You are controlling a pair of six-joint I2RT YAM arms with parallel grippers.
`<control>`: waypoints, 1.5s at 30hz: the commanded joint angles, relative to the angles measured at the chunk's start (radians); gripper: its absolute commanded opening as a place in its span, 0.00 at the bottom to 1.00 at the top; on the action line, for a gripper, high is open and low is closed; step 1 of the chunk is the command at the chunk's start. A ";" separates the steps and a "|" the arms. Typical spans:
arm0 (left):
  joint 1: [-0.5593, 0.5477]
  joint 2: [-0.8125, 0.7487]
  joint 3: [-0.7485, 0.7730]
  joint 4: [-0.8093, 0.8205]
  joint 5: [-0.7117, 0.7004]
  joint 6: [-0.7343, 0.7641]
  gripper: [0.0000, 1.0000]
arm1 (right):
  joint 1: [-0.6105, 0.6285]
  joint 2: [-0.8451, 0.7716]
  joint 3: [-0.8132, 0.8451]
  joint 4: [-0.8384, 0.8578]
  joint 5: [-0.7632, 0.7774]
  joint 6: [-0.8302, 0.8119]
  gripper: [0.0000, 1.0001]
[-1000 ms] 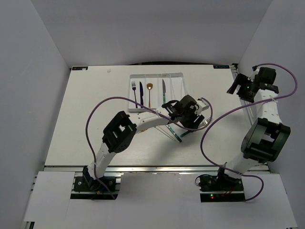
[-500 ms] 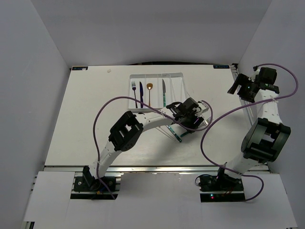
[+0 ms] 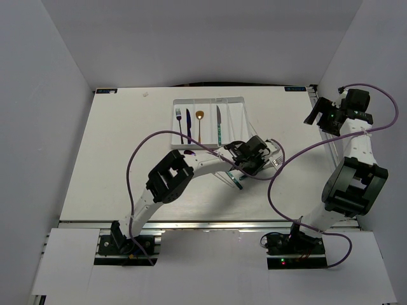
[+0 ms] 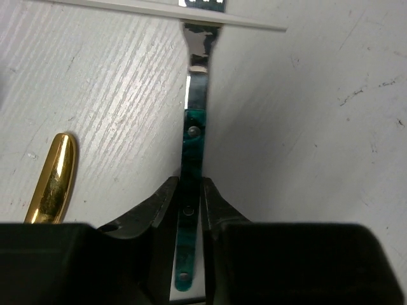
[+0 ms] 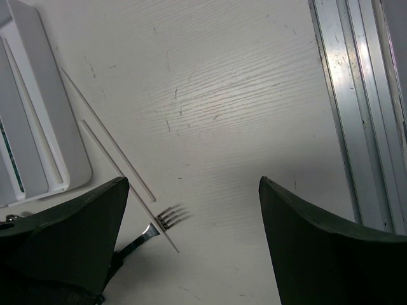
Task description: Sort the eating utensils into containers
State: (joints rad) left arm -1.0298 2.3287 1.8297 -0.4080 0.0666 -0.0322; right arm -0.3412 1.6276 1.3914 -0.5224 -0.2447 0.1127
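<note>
A silver fork with a teal handle lies on the table, its tines under a white chopstick. My left gripper is shut on the fork's handle, one finger against each side. From above, this gripper sits just right of the white tray, with the fork's tines poking out to its right. The tray holds a purple fork, a dark blue knife, a gold spoon and a teal-handled knife. My right gripper hangs open at the far right, holding nothing.
A gold handle lies left of the held fork. Another teal-handled utensil lies under the left arm. Two white chopsticks lie beside the tray corner, one crossing the fork tines. An aluminium rail borders the table's right edge.
My left gripper has lowered to the table and its jaws have closed onto the teal fork handle. The right arm has not moved.
</note>
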 commanded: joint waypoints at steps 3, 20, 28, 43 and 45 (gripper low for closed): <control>-0.041 -0.011 -0.056 -0.038 -0.005 0.026 0.21 | -0.007 -0.003 0.038 0.012 -0.002 -0.010 0.89; -0.069 -0.308 -0.277 0.011 0.394 0.103 0.00 | -0.007 -0.029 0.006 0.027 -0.021 0.010 0.89; 0.034 -0.456 -0.302 0.038 0.260 -0.095 0.00 | -0.009 -0.034 0.017 0.032 -0.045 0.044 0.89; 0.310 -0.356 0.005 -0.090 -0.213 -0.475 0.00 | -0.009 0.003 0.092 0.025 -0.064 0.111 0.89; 0.335 -0.330 0.029 -0.086 -0.220 -0.560 0.00 | -0.009 0.011 0.098 0.022 -0.059 0.113 0.90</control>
State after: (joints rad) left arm -0.7082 1.9835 1.7996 -0.4774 -0.0540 -0.4507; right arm -0.3450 1.6287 1.4425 -0.5213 -0.2951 0.2100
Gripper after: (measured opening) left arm 0.248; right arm 0.896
